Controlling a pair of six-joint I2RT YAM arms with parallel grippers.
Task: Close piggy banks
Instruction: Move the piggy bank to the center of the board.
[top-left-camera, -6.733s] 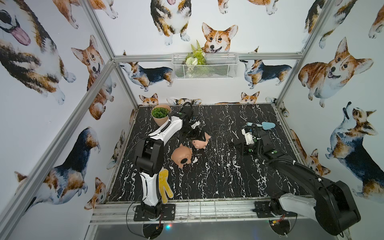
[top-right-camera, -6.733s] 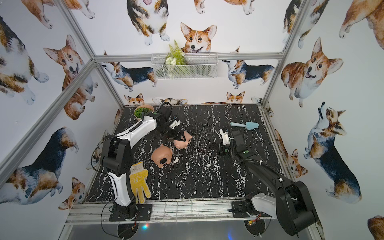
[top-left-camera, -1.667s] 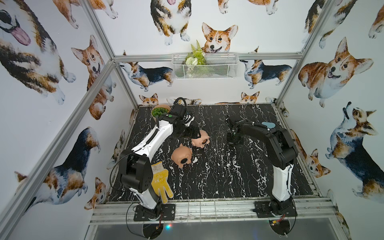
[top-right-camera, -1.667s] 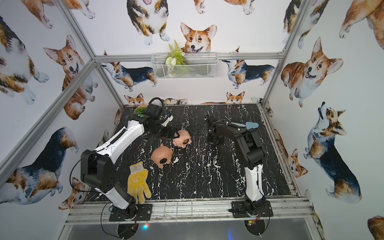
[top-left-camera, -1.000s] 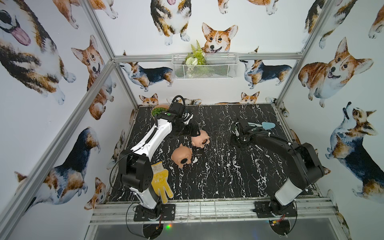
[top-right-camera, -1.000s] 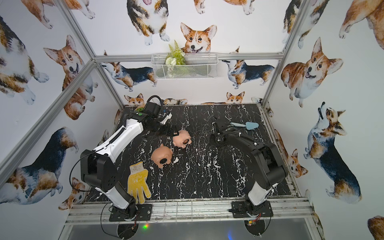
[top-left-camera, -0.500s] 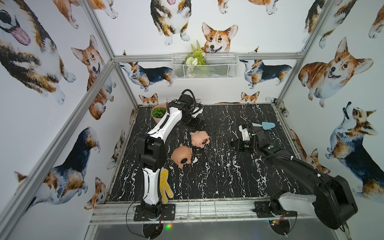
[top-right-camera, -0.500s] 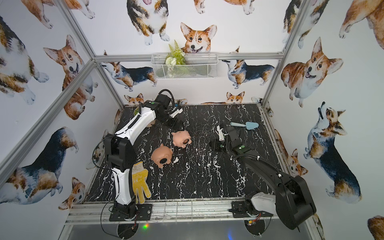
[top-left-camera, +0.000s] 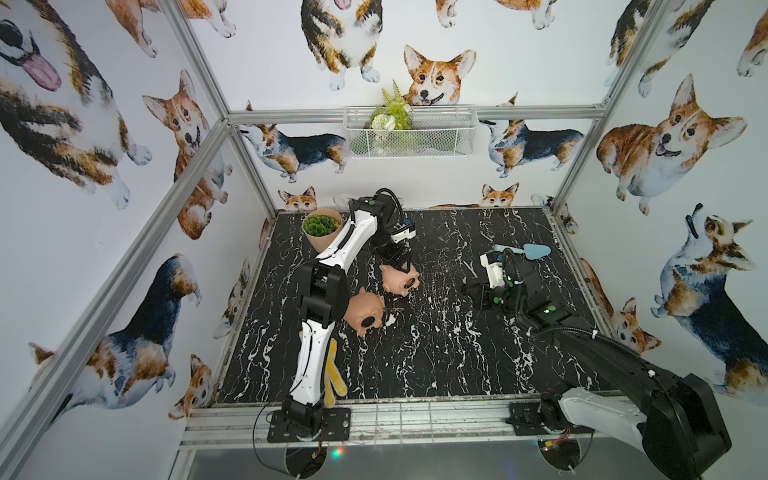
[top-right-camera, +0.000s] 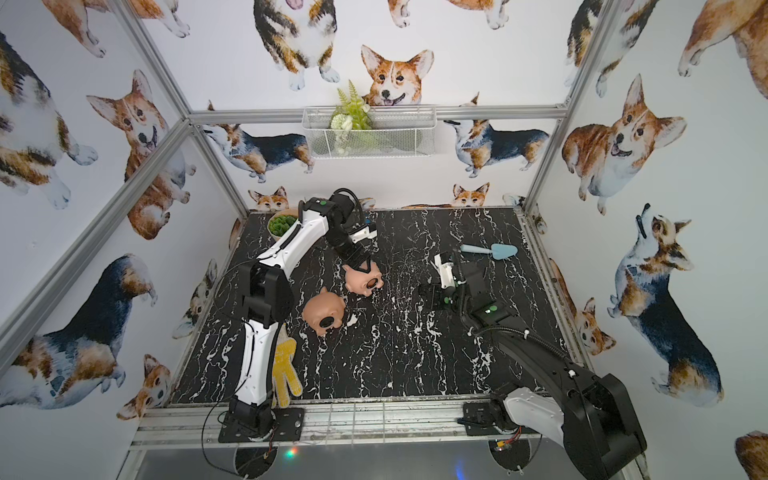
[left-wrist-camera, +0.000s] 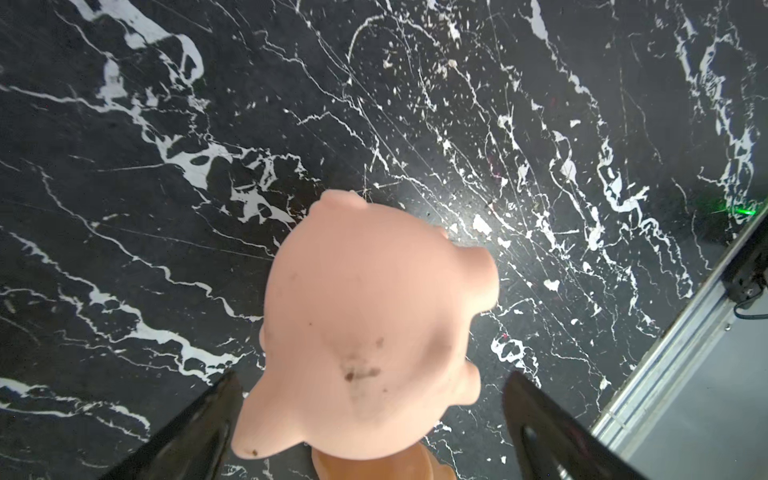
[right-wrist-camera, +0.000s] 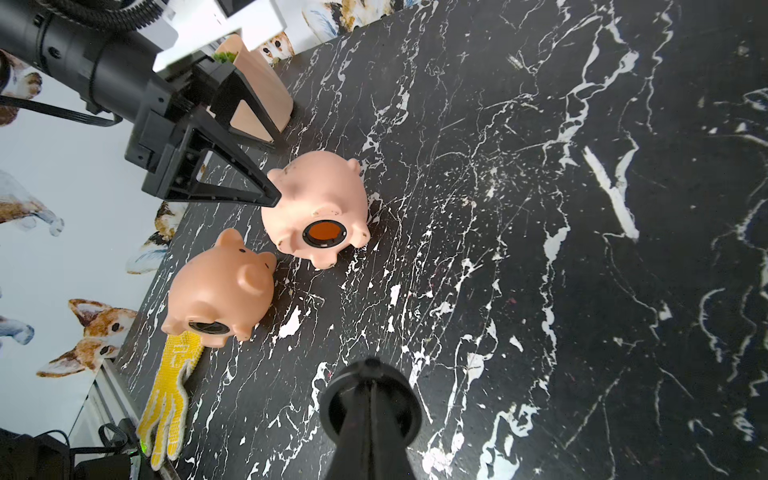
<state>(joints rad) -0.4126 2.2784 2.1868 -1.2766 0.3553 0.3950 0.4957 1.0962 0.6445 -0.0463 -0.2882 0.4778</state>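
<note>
- In both top views, the pale piggy bank (top-left-camera: 398, 281) is seen lying on its side near the middle of the black marble table (top-left-camera: 436, 365). Its belly is turned toward the right arm. The darker piggy bank (top-left-camera: 365, 311) is laid just beside it, nearer the arm bases.
- In a top view, the left gripper (top-right-camera: 362, 264) is held at the pale piggy bank's back with its jaws spread wide. The right gripper (top-right-camera: 430, 296) is kept well apart from both banks, near a blue trowel (top-right-camera: 492, 250).
- In the left wrist view, the pale piggy bank is framed between the widely parted fingers (left-wrist-camera: 195, 428). Contact cannot be told.
- In the right wrist view, the right gripper's jaws are seen pressed together, and a round black shape at their tips cannot be identified. Orange is shown inside the pale piggy bank's black belly ring (right-wrist-camera: 325, 233). A yellow glove (right-wrist-camera: 170, 395) is seen beside the darker piggy bank.
</note>
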